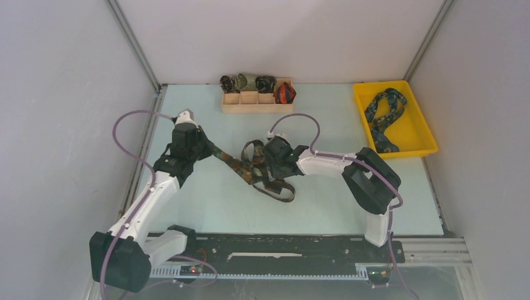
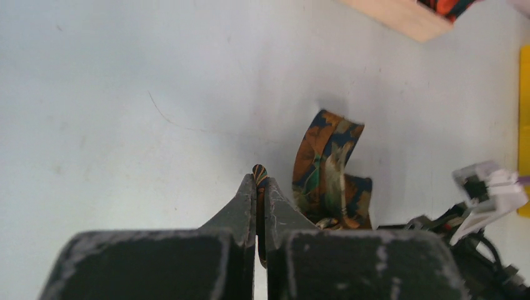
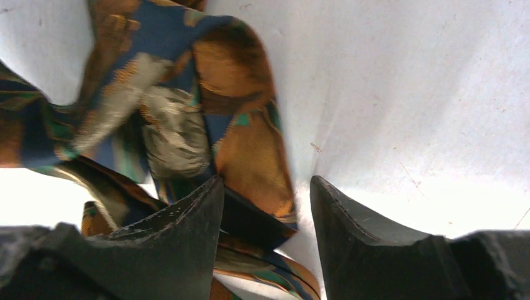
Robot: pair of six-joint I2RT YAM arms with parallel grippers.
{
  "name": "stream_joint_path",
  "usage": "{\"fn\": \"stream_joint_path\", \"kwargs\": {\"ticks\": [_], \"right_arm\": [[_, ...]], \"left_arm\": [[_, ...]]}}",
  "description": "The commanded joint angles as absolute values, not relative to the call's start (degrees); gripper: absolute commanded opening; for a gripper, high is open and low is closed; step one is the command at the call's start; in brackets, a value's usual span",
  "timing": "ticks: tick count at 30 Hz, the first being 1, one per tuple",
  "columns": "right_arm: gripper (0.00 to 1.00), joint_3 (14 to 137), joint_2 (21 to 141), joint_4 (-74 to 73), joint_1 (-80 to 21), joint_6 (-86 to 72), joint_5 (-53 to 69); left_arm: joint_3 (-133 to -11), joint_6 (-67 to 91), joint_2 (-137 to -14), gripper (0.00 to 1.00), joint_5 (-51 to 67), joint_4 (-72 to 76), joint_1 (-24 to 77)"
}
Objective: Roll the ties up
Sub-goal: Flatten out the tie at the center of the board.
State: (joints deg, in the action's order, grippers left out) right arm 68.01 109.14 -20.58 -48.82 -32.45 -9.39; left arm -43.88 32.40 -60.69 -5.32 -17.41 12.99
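The pale surface (image 1: 206,200) carries a yellow bin (image 1: 360,94) at the far right with a navy and teal tie (image 1: 381,119) lying in it. A wooden tray (image 1: 250,107) at the far edge holds rolled ties (image 1: 250,82) in its compartments. The brown-orange-green tie (image 1: 256,172) lies in the middle, between the two arms.

That middle tie looks to be the one in hand. Its long axis slants from the left arm toward the right and nearer, ending in a loose heap of loops. The left fingers (image 2: 245,200) are pressed together on a thin edge of one end, a bit of cloth poking past their tips. The right fingers (image 3: 194,212) stand apart and hold nothing. The folded heap lies just ahead of them and off to one side, one fold touching a finger.

The slack bulk is nearer the right arm, so straightening falls to the left arm, pulling its end away while the right arm stays in place.
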Motion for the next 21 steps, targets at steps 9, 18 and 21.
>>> {"fn": "stream_joint_path", "kwargs": {"ticks": [9, 18, 21], "right_arm": [[0.54, 62.5, 116.7, -33.1, -49.6, -28.5, -9.4], [0.53, 60.2, 117.2, -32.8, -50.3, -27.6, -11.1], [0.52, 59.3, 117.3, -32.8, -50.4, -27.4, -10.8]], "left_arm": [[-61.9, 28.2, -67.7, 0.0, -11.9, -22.0, 11.4], [-76.5, 23.3, -75.8, 0.0, -15.7, -25.8, 10.4], [-79.6, 22.0, -78.7, 0.0, -17.7, -26.3, 10.0]]}}
